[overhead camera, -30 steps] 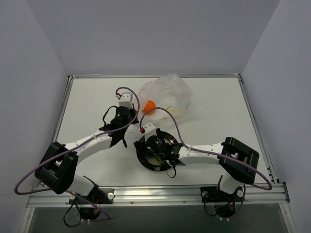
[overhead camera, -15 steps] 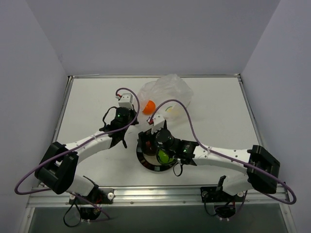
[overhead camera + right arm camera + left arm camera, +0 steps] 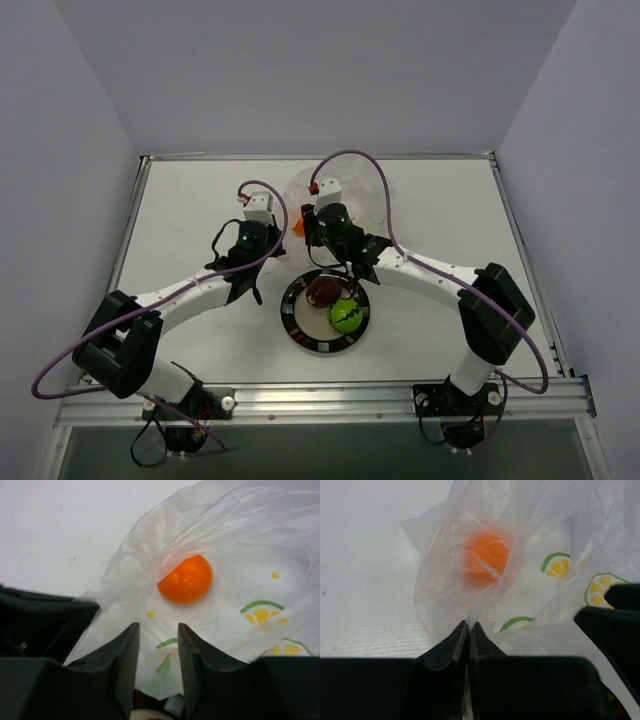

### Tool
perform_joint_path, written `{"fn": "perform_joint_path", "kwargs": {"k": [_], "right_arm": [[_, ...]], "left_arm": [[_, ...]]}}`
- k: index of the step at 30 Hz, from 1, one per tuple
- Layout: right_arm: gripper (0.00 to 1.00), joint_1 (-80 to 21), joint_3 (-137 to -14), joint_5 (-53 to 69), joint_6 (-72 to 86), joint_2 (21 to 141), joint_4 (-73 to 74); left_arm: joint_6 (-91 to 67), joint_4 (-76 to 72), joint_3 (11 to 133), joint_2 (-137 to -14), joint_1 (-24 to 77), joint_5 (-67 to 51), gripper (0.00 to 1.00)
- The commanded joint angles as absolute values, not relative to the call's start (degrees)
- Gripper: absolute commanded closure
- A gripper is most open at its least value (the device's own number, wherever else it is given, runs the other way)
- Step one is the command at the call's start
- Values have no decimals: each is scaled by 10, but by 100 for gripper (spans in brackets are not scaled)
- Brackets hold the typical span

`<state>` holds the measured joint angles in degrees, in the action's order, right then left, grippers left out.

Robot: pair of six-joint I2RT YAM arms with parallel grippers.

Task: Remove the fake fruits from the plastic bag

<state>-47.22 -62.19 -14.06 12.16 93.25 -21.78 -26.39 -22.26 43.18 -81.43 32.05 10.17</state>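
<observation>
The clear plastic bag [image 3: 362, 205] lies at the table's far middle, with lemon prints on its film [image 3: 235, 540]. My left gripper [image 3: 469, 626] is shut on a pinch of the bag's near edge. An orange fruit [image 3: 186, 579] sits inside the bag, just ahead of my right gripper [image 3: 157, 627], whose fingers stand open over the film with nothing between them. In the left wrist view the orange fruit [image 3: 487, 560] shows blurred through the film. A maroon fruit [image 3: 322, 292] and a green fruit [image 3: 346, 316] rest on the round dark-rimmed plate [image 3: 292, 318].
The plate sits near the table's front middle, between the two arms. A purple cable [image 3: 385, 190] loops over the bag from the right wrist. The table's raised rail runs along its front edge.
The right arm has swung from above the plate up to the bag, leaving the green fruit on the plate, and its jaws have narrowed. The left gripper has kept its hold on the bag.
</observation>
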Motion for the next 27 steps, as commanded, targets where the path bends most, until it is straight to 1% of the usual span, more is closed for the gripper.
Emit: {"fn": "perform_joint_path", "kwargs": {"k": [1, 2, 4, 5, 7, 8, 13, 19, 20, 23, 25, 27], "right_arm": [[62, -438, -678, -141, 107, 1005, -191], [56, -434, -697, -135, 105, 1022, -189], [39, -425, -711, -132, 92, 1059, -190], [22, -424, -717, -138, 90, 1070, -190], [11, -411, -740, -132, 78, 1098, -190], [8, -407, -749, -126, 75, 1107, -190], [0, -383, -799, -75, 64, 1158, -184], [0, -381, -819, -6, 61, 1191, -189], [0, -381, -819, 22, 62, 1194, -194], [0, -378, -837, 46, 62, 1213, -200], [0, -374, -849, 54, 63, 1226, -202], [0, -372, -865, 36, 63, 1235, -204]], "left_arm": [[-271, -244, 438, -819, 316, 107, 98], [-271, -245, 437, -820, 316, 107, 98], [-272, -245, 437, -822, 315, 108, 98], [-273, -247, 436, -822, 315, 110, 98], [-273, -247, 435, -821, 316, 112, 98], [-273, -247, 435, -820, 316, 112, 98], [-272, -249, 431, -813, 316, 117, 98], [-271, -248, 432, -816, 315, 119, 98], [-271, -248, 432, -816, 313, 119, 98], [-272, -249, 432, -817, 312, 117, 98], [-271, -249, 432, -817, 312, 117, 98], [-271, -249, 432, -817, 313, 117, 98]]}}
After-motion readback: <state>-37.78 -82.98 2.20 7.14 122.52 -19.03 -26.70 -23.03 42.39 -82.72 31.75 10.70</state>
